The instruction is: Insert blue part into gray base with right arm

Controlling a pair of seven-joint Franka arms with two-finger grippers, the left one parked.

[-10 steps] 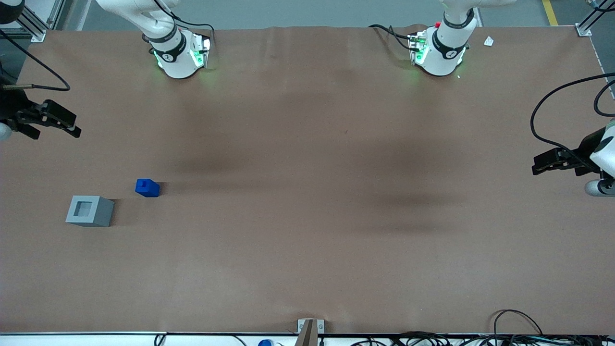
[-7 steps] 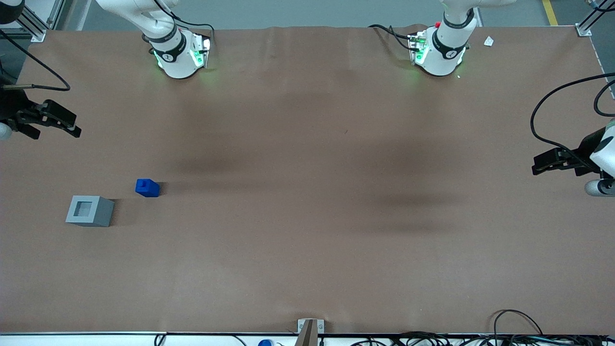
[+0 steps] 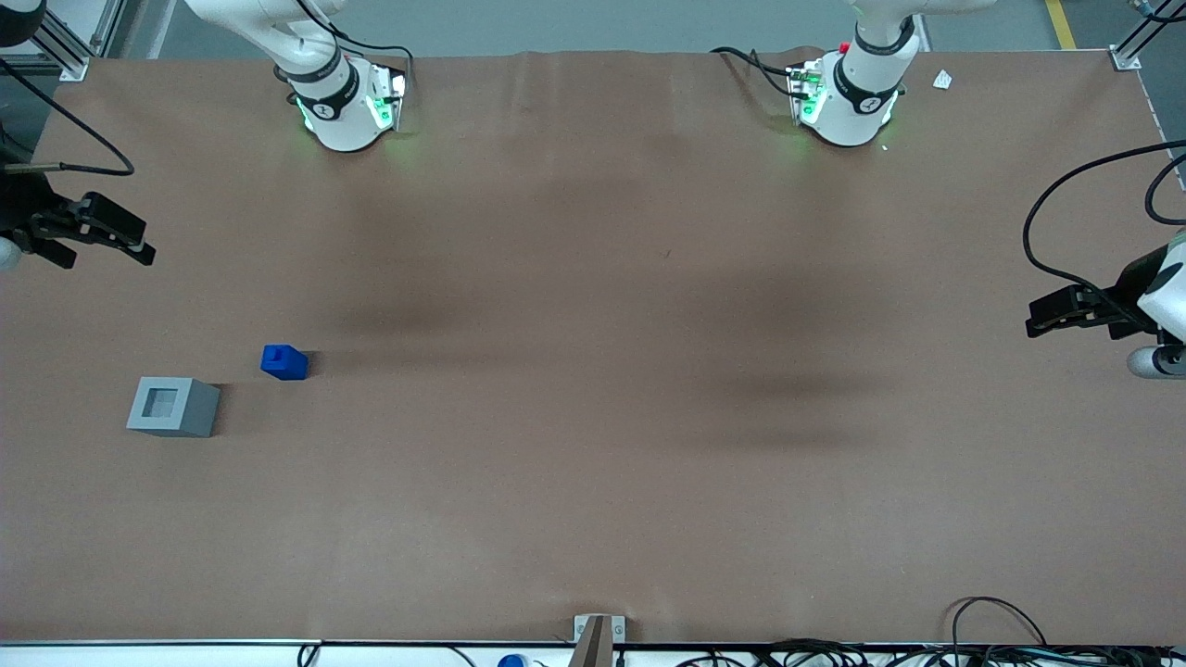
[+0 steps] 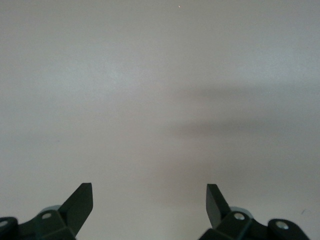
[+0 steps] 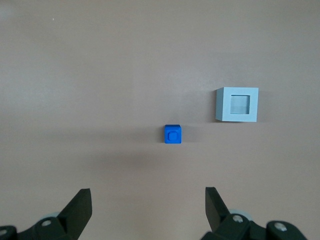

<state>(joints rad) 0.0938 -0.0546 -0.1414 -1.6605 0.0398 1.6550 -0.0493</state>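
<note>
Hovering at mid-left edge of front view, gripper (image 3: 139, 245) with fingers spread, empty. Blue part (image 3: 284, 361) lower and toward frame centre, well apart, upright on brown table (image 3: 593, 371); gray base (image 3: 173, 406) just beside, nearer camera.

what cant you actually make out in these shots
- Gray base: how deep its square hole goes; in the front and right wrist views only the opening shows.
- Blue part: its underside rests on the table, hidden in every view.
- Gripper, open, high near the working arm's end: its body is cut off by the front view's edge.
</note>
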